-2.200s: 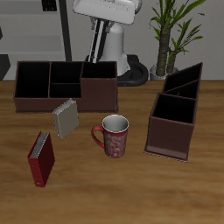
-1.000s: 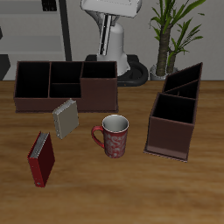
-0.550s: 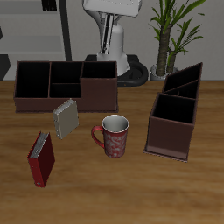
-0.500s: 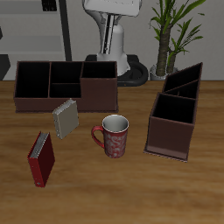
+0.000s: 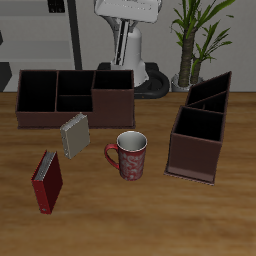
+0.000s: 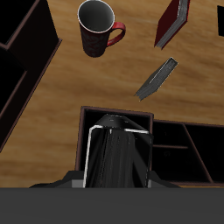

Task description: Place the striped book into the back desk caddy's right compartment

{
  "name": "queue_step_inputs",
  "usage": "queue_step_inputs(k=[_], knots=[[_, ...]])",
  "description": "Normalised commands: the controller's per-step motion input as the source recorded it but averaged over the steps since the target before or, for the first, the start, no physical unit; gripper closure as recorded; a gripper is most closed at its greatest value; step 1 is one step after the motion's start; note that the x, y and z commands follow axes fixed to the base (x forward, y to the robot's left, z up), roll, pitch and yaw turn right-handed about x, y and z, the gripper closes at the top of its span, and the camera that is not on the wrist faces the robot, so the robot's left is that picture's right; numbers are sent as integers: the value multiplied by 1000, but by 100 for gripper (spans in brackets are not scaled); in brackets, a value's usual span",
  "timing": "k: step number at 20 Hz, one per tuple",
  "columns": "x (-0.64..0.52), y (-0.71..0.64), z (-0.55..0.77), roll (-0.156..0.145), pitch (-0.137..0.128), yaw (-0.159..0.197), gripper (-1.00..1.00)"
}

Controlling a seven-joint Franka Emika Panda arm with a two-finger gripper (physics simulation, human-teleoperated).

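Striped book (image 6: 118, 162) hangs upright over the back desk caddy (image 5: 75, 97), directly above the right compartment (image 6: 116, 116). It fills the near part of the wrist view and blocks the tool; can't tell if the tool's fingers are apart, together or clamped. In the exterior view the white tool shows at the top, w/ the striped book hanging below it in front of the arm's white base.

Back caddy sits along the bench's back edge; its sections show black insides w/ nothing in them. Narrower caddy (image 5: 200, 128) w/ slanted dividers stands apart from it toward the other back corner, also w/ nothing inside.

Loose on the bench: mug (image 5: 129, 155) mid-bench, grey book (image 5: 74, 136) just in front of the back caddy, red book (image 5: 46, 182) nearer the front edge.
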Motion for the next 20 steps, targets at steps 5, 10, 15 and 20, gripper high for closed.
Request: queue_step_inputs(k=[5, 10, 15, 20], knots=[[36, 38, -190, 15, 41, 9, 100], [19, 44, -125, 14, 24, -7, 100], [57, 47, -178, 23, 24, 20, 100], [91, -22, -150, -4, 19, 9, 100]])
